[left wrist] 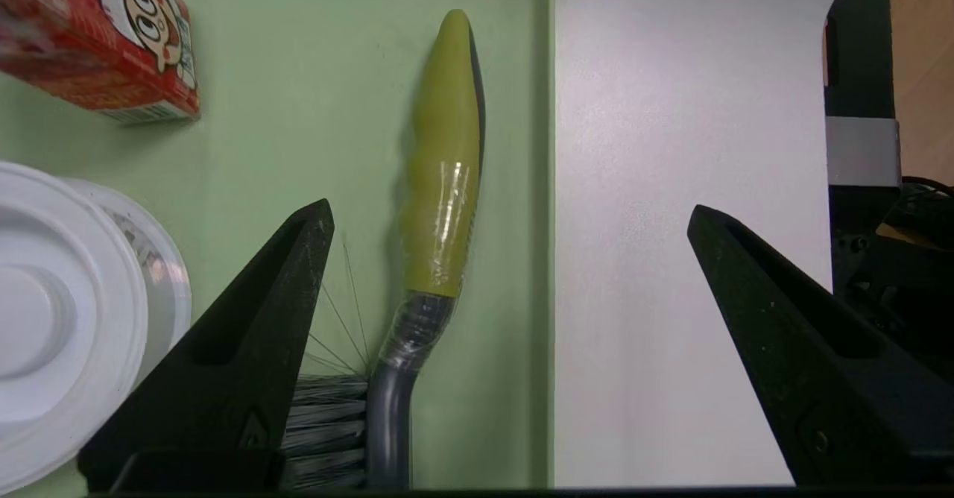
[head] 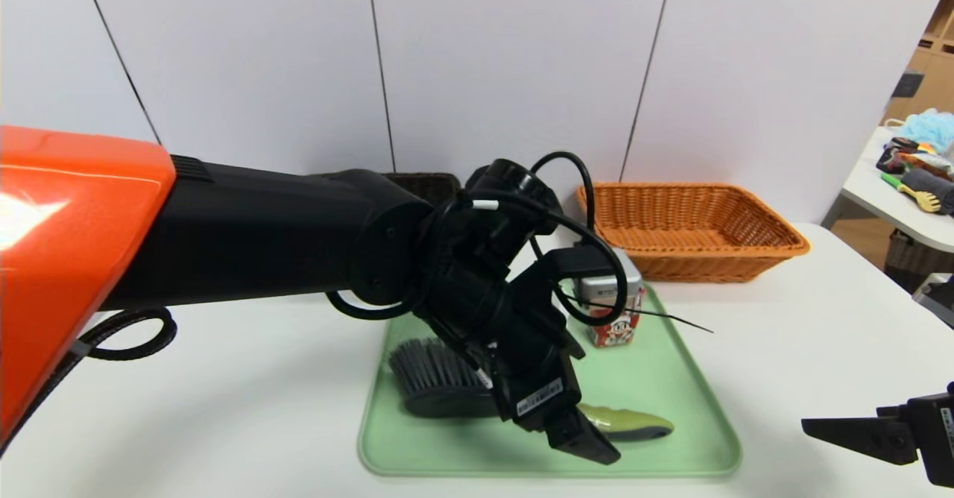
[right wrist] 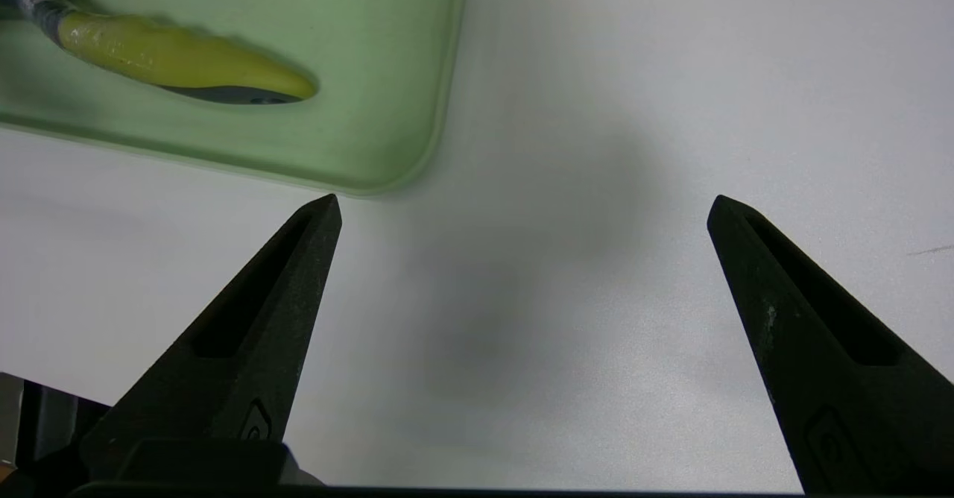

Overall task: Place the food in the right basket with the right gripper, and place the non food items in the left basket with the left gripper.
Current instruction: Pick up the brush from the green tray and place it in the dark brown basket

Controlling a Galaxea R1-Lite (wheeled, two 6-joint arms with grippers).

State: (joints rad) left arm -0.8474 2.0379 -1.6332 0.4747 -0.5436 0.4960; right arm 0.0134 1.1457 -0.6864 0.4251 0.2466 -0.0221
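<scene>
So the left gripper is hanging over the near side of the green tray, jaws spread wide and holding nothing. The hand brush lies flat on the tray right under it, bristle head toward the robot's left and the olive handle running out to the right, parallel to the tray's near edge. In the left wrist view the handle sits between the two fingers but much closer to one of them, with the other finger out over bare table, so I'd guess the claw needs to shift further onto the tray to centre on it. The white spool and the red drink carton sit further back. The right gripper is parked wide open over the table off the tray's right corner, so the left arm is clearly the nearer one. The left basket is mostly hidden behind the arm, and the right basket is empty.
</scene>
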